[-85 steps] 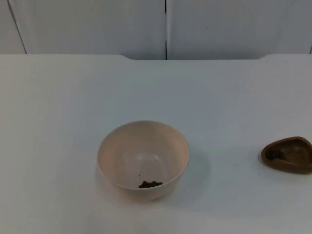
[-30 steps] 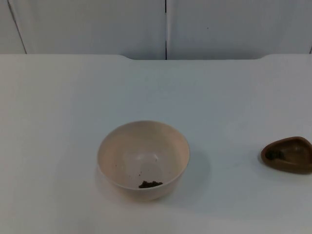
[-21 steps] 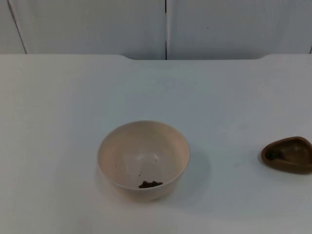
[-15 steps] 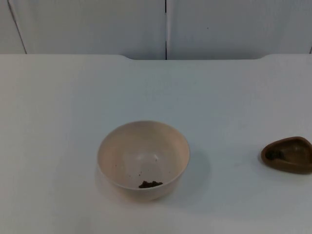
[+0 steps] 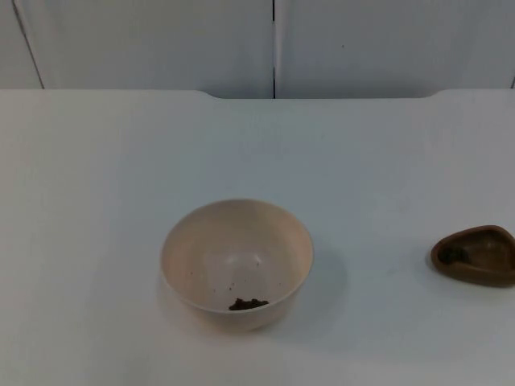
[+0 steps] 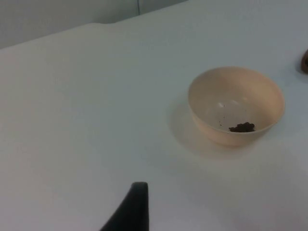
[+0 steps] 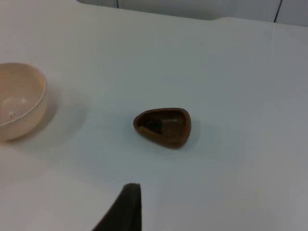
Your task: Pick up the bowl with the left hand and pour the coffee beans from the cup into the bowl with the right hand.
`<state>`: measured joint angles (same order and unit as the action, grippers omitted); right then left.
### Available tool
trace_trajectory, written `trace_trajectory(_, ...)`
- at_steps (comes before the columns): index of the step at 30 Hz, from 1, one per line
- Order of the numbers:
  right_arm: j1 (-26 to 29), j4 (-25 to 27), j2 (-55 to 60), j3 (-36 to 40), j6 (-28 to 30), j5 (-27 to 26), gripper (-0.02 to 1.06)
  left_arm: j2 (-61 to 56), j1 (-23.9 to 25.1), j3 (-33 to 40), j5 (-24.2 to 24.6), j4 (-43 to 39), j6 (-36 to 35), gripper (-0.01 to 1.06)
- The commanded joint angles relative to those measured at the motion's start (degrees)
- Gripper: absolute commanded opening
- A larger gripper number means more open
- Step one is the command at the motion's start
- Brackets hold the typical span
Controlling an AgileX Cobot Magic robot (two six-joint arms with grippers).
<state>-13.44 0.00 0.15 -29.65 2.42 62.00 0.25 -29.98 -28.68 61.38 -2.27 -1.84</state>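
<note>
1. A cream bowl [image 5: 236, 264] stood upright on the white table [image 5: 121, 177], towards the near edge and a little left of the middle in the top view. A small dark clump of coffee beans [image 5: 248, 304] lay in its bottom.

2. A small brown teardrop-shaped cup [image 5: 475, 256] sat well apart from the bowl, out to its right at the table's right side. Its long axis ran roughly left to right, with the narrow end towards the bowl. Something dark lay inside it; whether that was beans could not be made out.

3. The left gripper [image 6: 131, 211] hung back from the bowl with bare table between them. The bowl [image 6: 235, 105] lay ahead of it and off to one side. Whether its fingers were open or closed could not be told.

4. The right gripper [image 7: 122, 209] waited short of the cup [image 7: 163, 126], which lay ahead of it, with the bowl's edge [image 7: 19, 98] farther off. Its finger state could not be told either.

5. By position, the left arm was the nearer one to the bowl and the right arm to the cup, matching the task.

6. Nothing stood between either gripper and its target. The grey partition wall [image 5: 161, 40] closed off the far edge of the table.
</note>
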Motion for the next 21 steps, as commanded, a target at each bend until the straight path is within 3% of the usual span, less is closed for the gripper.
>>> trace_trajectory(1,0.0,0.3,-0.2,0.1,-0.2,-0.2,1.05,-0.2,0.0,0.3,0.2,-0.3,-0.2,1.05)
trace_trajectory(16,0.1,0.3,-0.2,0.1,-0.2,-0.3,1.05,-0.2,0.0,0.3,0.2,-0.3,-0.2,1.05)
trace_trajectory(21,4.6,0.3,-0.2,0.1,-0.2,-0.3,1.05,-0.2,0.0,0.3,0.2,-0.3,-0.2,1.05)
